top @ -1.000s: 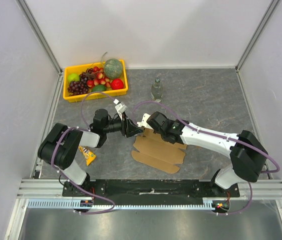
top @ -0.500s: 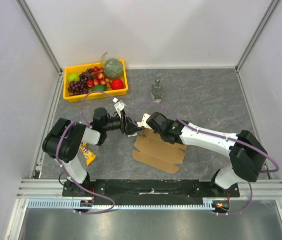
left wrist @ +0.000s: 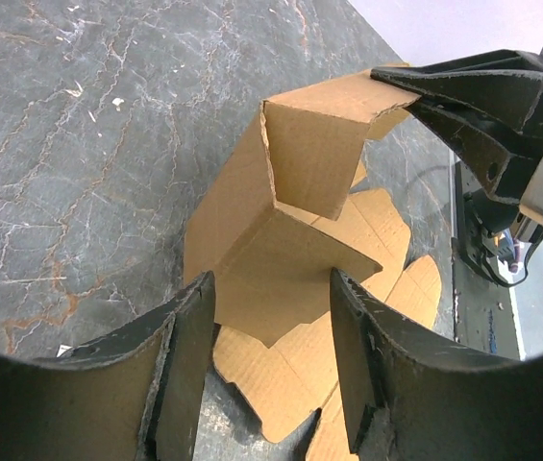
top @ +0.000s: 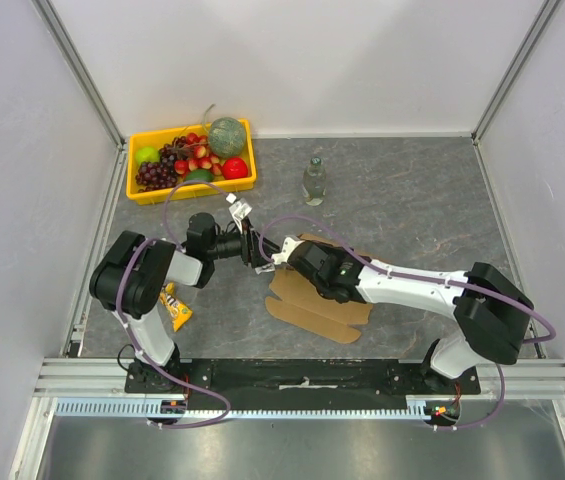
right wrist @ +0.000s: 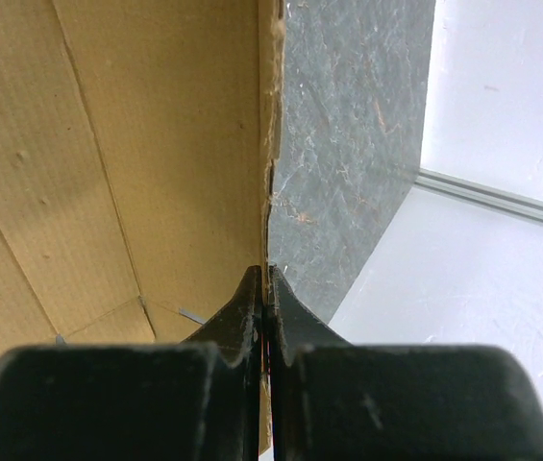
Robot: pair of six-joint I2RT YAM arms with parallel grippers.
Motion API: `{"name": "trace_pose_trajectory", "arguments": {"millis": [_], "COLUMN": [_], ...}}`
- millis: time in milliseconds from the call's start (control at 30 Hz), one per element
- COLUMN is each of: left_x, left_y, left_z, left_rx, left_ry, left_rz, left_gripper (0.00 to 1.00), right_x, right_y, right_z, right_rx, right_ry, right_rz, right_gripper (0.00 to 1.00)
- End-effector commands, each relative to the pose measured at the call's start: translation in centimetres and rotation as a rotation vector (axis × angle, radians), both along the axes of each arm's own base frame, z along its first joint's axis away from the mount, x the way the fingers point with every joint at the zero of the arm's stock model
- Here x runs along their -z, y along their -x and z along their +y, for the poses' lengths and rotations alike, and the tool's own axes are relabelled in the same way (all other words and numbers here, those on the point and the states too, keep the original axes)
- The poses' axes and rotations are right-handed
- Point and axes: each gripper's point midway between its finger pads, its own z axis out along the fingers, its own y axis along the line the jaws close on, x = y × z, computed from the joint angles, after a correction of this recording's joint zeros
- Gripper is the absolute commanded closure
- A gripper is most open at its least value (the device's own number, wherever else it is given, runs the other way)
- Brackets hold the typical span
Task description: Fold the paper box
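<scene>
Top view: brown paper box (top: 322, 305), a die-cut sheet, lies mostly flat on the grey table (top: 422, 190), just right of ctr and near the front edge. Its long axis runs diagonally, from far-left to near-right. The scalloped, notched edge faces the near side.

At the sheet's far-left end one panel w/ a side flap stands up off the table, folded along its creases. In the left wrist view the open side of this fold faces that camera and the raised corner points up and to the right.

The right gripper (top: 280, 252) reaches across the sheet from the right. Its fingers (right wrist: 252, 293) are pressed together, pinching the top edge of the raised panel; the cardboard edge runs straight into the jaws.

The left gripper (left wrist: 271, 288) comes in low from the left w/ fingers (left wrist: 186, 355) spread apart, the raised fold in line w/ the gap btwn them. Can't tell if either finger touches the cardboard.

Around the box: bare grey surface to the right and far-right. A small clear bottle (top: 314, 180) stands upright beyond the box, apart from it. A yellow tray (top: 192, 190) of fruit (top: 226, 135) sits in the far-left corner. An orange snack packet (top: 175, 311) lies by the left arm, apart from the sheet's left edge.
</scene>
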Motion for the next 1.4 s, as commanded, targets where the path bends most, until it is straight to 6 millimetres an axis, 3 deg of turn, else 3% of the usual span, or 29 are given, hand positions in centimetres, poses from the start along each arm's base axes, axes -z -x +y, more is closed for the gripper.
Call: {"name": "trace_pose_trajectory", "arguments": {"millis": [0,367,800,1367], "left_x": [-1.3,-1.3,-0.7,0.4], "left_y": [-0.6,-0.1,0.9,-1.3], "left_z": [-0.4,-0.7,-2.7,-3.7], "left_rx": [0.027,0.053,0.075,-0.161], "left_ry": [0.034,0.055,0.024,-0.088], "left_rz": [-0.045,-0.039,-0.053,-0.112], "left_gripper": [0.43,0.44,0.45,0.45], "right_x": [-0.8,0.1,0.3,1.0], "right_y": [-0.7,-0.4,-0.2,0.4], "right_z": [0.2,0.2,0.7,1.1], "right_rx": [0.038,0.053,0.052,0.030], "right_ry": [-0.010,0.022,-0.022,-0.026], "right_rz": [-0.104,-0.153,-0.158,-0.134], "right_gripper": [0.96,0.94,0.88,0.81]}}
